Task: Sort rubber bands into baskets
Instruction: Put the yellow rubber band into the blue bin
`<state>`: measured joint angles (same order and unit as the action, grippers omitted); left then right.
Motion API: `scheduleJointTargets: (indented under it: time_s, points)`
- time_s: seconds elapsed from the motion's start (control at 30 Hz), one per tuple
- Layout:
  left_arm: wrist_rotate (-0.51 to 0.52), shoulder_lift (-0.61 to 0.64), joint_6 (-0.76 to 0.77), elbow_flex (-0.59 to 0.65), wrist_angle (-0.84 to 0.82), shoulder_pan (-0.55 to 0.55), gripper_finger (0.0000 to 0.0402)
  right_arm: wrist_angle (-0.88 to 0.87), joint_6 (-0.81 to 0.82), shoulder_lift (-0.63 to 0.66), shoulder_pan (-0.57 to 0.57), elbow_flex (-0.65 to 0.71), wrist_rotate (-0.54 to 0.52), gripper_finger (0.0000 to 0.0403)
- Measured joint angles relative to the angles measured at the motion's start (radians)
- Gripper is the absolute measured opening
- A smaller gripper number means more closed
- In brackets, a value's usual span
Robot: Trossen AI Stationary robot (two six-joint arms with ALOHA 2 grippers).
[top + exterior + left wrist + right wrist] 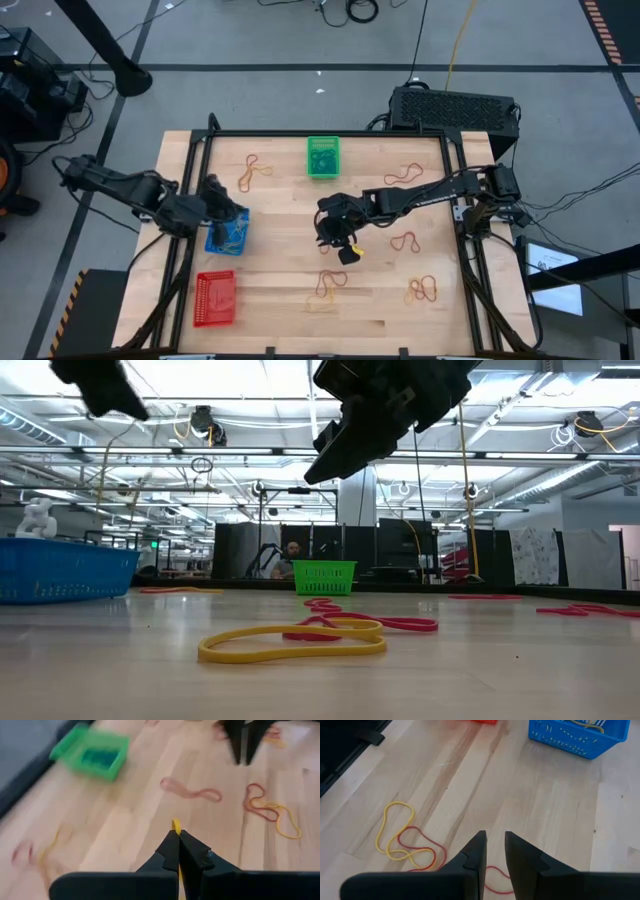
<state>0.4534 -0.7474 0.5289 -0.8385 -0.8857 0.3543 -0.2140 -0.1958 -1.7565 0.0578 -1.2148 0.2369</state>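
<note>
Left gripper (225, 215) hovering over the blue basket (227, 238), fingers (172, 851) clenched on a yellow rubber band (176, 825). Right gripper (494, 851) hanging mid-tabletop (280, 215), fingers (476, 851) parted and empty, above tangled yellow and red bands (410, 845). Green basket (322, 156) sitting at the far edge, red basket (215, 298) near the front.

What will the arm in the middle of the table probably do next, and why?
Probably lower. The right gripper hangs above the wood with its fingers parted and nothing between them, and a tangle of red and yellow rubber bands lies just beneath and beside it.
</note>
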Motion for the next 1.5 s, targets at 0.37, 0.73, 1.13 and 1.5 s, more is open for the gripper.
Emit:
scheduleJointTargets:
  time_s: [0.37,0.73,1.13,1.5]
  points:
    - [-0.06,-0.029,0.42,-0.039,-0.461,0.002,0.0002,0.012,0.02,0.0,0.0,0.023,0.0,0.0061]
    - [-0.134,-0.076,0.427,-0.039,-0.461,0.002,0.0004,0.014,0.02,0.0,0.0,0.027,0.0,0.0061]
    - [-0.162,-0.131,0.356,-0.039,-0.458,0.002,0.0026,0.014,0.028,0.0,0.0,0.027,0.0,0.0061]
    - [-0.156,-0.143,0.264,-0.039,-0.459,-0.001,0.0027,0.014,0.028,0.0,0.0,0.027,0.0,0.0061]
